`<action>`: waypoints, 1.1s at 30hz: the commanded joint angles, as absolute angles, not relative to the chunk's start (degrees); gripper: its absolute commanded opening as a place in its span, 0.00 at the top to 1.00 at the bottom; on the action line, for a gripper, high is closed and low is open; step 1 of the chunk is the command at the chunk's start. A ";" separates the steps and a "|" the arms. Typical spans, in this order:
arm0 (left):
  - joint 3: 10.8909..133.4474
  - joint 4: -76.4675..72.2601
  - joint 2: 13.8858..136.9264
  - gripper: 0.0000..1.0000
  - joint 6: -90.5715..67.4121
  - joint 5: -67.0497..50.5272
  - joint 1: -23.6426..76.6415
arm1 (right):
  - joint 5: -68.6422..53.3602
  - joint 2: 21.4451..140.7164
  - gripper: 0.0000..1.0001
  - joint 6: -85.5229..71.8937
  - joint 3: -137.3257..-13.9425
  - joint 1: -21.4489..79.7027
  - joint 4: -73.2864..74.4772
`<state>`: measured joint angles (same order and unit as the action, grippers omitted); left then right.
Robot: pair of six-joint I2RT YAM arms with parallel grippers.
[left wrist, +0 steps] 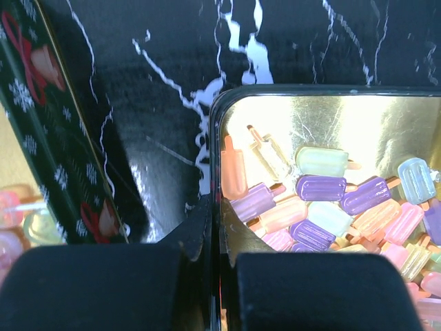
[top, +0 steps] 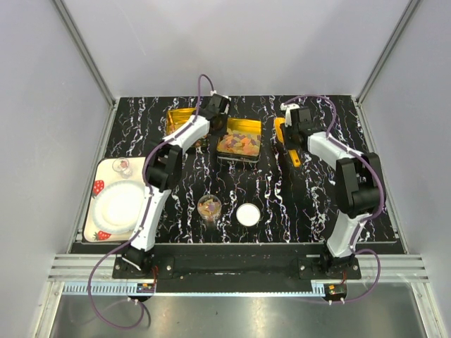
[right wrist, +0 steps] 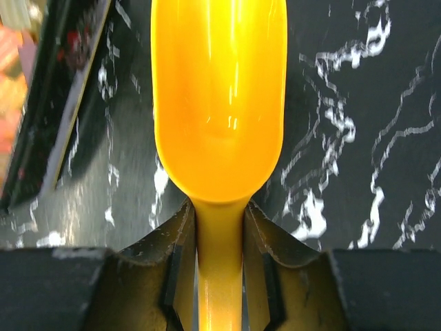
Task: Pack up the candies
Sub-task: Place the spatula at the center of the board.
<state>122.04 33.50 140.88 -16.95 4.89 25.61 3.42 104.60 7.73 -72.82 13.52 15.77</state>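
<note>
Left claw point(top: 215, 111) is reaching far out over the table point(top: 317, 204), as I am seeing it from above. It is pinching the left edge of the gold tin point(top: 240, 121). The candies point(top: 238, 144) are lying in a heap inside that tin. Right claw point(top: 294, 125) is holding the yellow scoop point(top: 287, 146) just to the right of the tin. A little jar point(top: 209, 206) with a few sweets in it is standing nearer the arms, with a white lid point(top: 247, 214) beside it.

Looking from the left wrist, the two black fingers are squeezing shut with the tin's thin wall between them, one finger outside and one inside. The candies are looking like tiny ice lollies, purple, pink, orange and pale green. One corner of the tin is showing bare gold.

Looking from the right wrist, the claw is gripping the scoop's thin handle tight. The scoop is empty and pointing forward over the table.

I am thinking the scooping is coming next. To do it well, the left claw should hold the tin steady so it does not slide. The scoop should go in low at the bare corner, push into the heap, then lift flat so nothing spills.
</note>
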 commanded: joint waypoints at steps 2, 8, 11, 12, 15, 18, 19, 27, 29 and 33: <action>125.77 26.99 142.99 0.97 -18.81 6.85 25.49 | 0.79 111.00 1.00 4.40 -78.22 13.54 12.48; 127.26 26.19 144.14 0.90 -20.13 4.84 25.14 | 0.18 115.57 1.00 3.60 -83.75 13.10 15.90; 127.27 25.84 143.79 0.84 -20.13 3.61 25.05 | 0.35 117.07 1.00 3.60 -86.74 13.10 19.06; 127.09 25.84 143.44 0.82 -20.13 3.08 25.05 | 0.09 117.68 1.00 3.86 -87.71 13.10 19.59; 126.13 25.40 142.21 0.74 -20.74 1.41 24.61 | 0.18 118.39 0.99 4.31 -88.76 13.01 21.00; 123.93 25.05 140.63 0.62 -20.92 0.35 24.43 | -1.85 118.65 0.93 4.57 -89.38 13.01 22.23; 122.45 24.87 139.23 0.61 -20.83 0.35 24.43 | -1.93 118.57 0.92 4.66 -89.38 13.01 22.50; 114.79 23.12 129.91 0.47 -20.65 -6.32 23.91 | -1.41 120.23 0.89 6.15 -89.56 13.01 25.13; 112.68 22.85 126.50 0.41 -20.48 -8.07 23.91 | -1.32 120.32 0.88 6.33 -89.39 13.01 25.40; 108.56 23.20 120.51 0.31 -18.99 -10.28 23.91 | -1.23 119.89 0.82 6.68 -89.30 12.92 25.66</action>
<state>110.91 25.91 130.32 -20.36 -5.54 24.10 -1.04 119.44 5.72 -87.85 13.23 23.86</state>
